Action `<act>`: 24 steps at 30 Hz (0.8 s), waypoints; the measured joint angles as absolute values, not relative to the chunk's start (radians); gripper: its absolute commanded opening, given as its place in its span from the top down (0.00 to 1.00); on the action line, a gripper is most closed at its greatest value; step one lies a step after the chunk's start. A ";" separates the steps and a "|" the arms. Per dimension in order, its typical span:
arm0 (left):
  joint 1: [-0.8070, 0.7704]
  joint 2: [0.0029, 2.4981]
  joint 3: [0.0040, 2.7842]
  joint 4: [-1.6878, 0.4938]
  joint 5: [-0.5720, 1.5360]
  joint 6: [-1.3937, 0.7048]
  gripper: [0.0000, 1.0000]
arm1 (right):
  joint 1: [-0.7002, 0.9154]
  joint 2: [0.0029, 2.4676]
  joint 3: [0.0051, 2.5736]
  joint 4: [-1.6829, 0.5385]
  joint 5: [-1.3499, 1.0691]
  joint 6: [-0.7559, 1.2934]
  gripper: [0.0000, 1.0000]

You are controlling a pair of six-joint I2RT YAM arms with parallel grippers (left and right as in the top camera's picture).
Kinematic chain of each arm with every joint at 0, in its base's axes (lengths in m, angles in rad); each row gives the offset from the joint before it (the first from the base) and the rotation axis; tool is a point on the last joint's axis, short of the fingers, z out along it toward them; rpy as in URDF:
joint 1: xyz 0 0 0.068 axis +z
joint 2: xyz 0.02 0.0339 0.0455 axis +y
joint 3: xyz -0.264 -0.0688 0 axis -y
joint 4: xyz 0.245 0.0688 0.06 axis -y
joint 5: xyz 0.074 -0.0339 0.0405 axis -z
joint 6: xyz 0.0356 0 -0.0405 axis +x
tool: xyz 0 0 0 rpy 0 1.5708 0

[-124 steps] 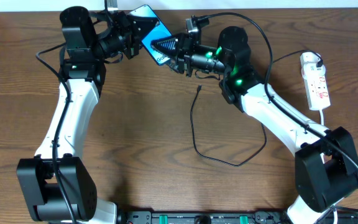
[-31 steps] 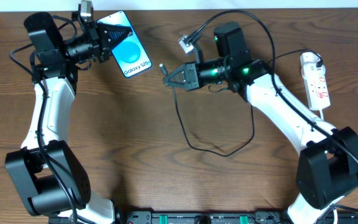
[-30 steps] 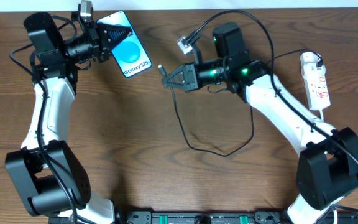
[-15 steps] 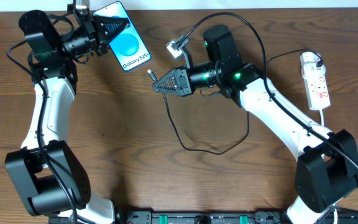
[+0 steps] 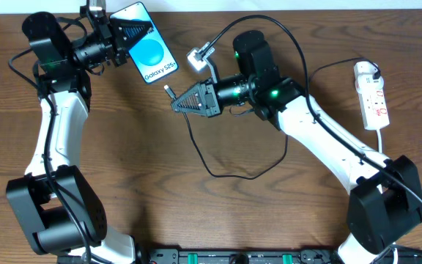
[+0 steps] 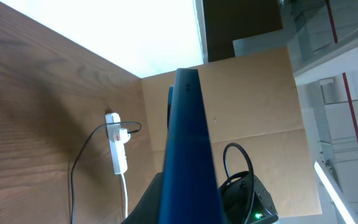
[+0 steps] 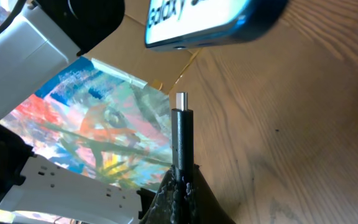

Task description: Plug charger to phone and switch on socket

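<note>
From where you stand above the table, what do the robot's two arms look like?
The left arm and right arm have white tubular links between chunky black joints and black bases. Each ends in a black, ribbed, wedge-shaped claw: left gripper, right gripper. Green lights glow near the right wrist, and a thin black cable arcs above it.

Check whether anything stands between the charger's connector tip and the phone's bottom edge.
Nothing visible does. The right gripper holds the connector tip a little short of the phone, which the left gripper holds. In the right wrist view, only open air separates the tip from the phone's bottom edge.
</note>
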State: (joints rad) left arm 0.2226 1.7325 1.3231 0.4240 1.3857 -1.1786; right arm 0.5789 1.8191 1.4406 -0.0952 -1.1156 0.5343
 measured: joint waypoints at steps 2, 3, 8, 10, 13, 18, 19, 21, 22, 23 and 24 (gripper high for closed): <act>0.223 1.732 1.323 0.424 1.386 -1.179 0.92 | 0.580 1.819 1.441 -0.089 -1.119 0.537 0.99; 0.223 1.732 1.323 0.424 1.386 -1.179 0.93 | 0.580 1.818 1.441 -0.086 -1.122 0.538 0.99; 0.223 1.732 1.323 0.424 1.387 -1.179 0.93 | 0.580 1.818 1.441 -0.073 -1.126 0.542 0.99; 0.223 1.732 1.323 0.424 1.390 -1.178 0.92 | 0.580 1.818 1.441 -0.066 -1.127 0.544 0.99; 0.223 1.732 1.323 0.424 1.396 -1.178 0.93 | 0.580 1.818 1.441 -0.066 -1.126 0.545 0.99; 0.223 1.732 1.323 0.424 1.409 -1.178 0.93 | 0.580 1.818 1.441 -0.066 -1.126 0.545 0.99; 0.223 1.732 1.323 0.424 1.409 -1.178 0.92 | 0.580 1.818 1.441 -0.066 -1.126 0.545 0.99; 0.223 1.732 1.323 0.424 1.414 -1.174 0.93 | 0.580 1.818 1.441 -0.065 -1.126 0.548 0.99; 0.222 1.732 1.323 0.424 1.417 -1.173 0.93 | 0.580 1.818 1.441 -0.065 -1.126 0.550 0.99; 0.221 1.732 1.323 0.424 1.420 -1.171 0.93 | 0.580 1.818 1.441 -0.063 -1.126 0.551 0.99; 0.220 1.732 1.323 0.424 1.425 -1.171 0.93 | 0.580 1.818 1.441 -0.062 -1.125 0.552 0.99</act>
State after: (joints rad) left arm 0.2203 1.7325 1.3231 0.4236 1.4246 -1.1706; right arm 0.5800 1.8183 1.4406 -0.0616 -1.1252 0.5522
